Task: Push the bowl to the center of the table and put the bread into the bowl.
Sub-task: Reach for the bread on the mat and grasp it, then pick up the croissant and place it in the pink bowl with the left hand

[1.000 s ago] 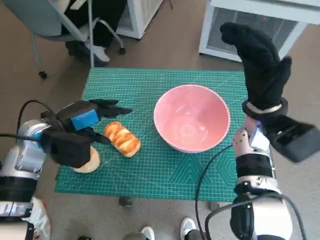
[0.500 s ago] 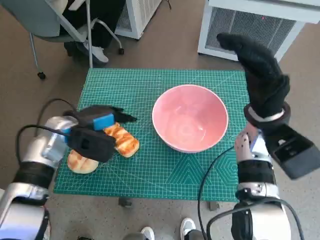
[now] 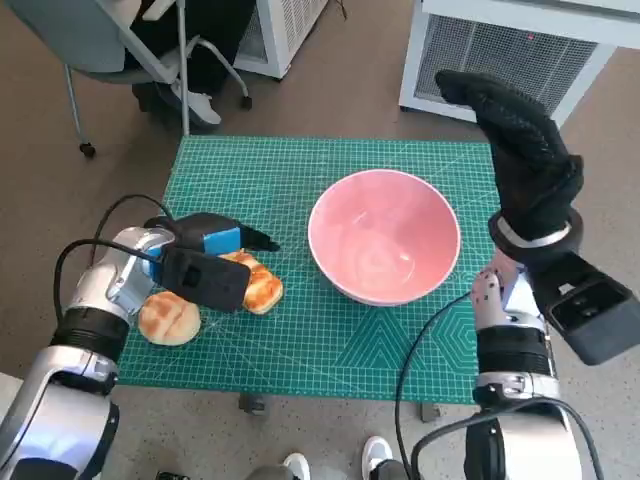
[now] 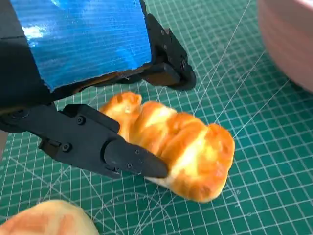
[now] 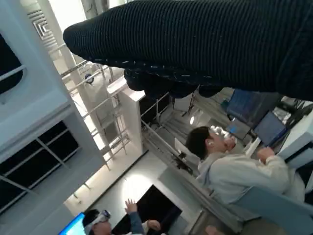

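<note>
We are seeing the left hand (image 3: 205, 262) straddling the long bread (image 4: 171, 147) on the mat, fingers either side across its long axis but not clearly clamping, bowl (image 3: 384, 236) just rightward, right hand (image 3: 520, 140) raised, holding nothing.

I can't make out any readable text, label, brand, number or sign in any of my views. The green mat (image 3: 330, 330) carries only printed grid lines and diagonals; if there are ruler figures along its edges, they are too small for me to read. The blue tape (image 4: 83, 41) in the upper left of the left wrist view is blank. The screen (image 5: 74, 226) at the lower left of the right wrist view is too blurred to read.
</note>
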